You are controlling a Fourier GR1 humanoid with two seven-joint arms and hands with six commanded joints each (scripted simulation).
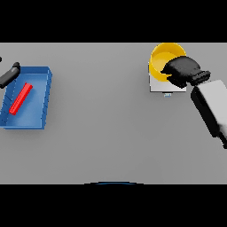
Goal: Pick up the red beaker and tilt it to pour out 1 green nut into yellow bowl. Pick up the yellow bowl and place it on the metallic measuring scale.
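one round yellow bowl (pixel 163 56) on flat square metallic scale (pixel 156 84) | right hand (pixel 181 71) at rim

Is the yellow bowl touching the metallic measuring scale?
Touching. The head view shows the yellow bowl overlapping the metallic measuring scale with no gap, the right robot hand at its rim.

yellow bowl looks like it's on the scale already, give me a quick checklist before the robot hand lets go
1. Yellow bowl over the metallic scale: ok, it sits at the scale's far side.
2. Bowl fully seated on the scale: cannot tell, the right robot hand covers its near rim.
3. Right robot hand's fingers on the bowl rim: cannot tell, their curl over it is not clear.
4. Green nut inside the bowl: cannot tell, none visible.
5. Left robot hand clear of the bowl: ok, it is by the blue tray holding a red object.
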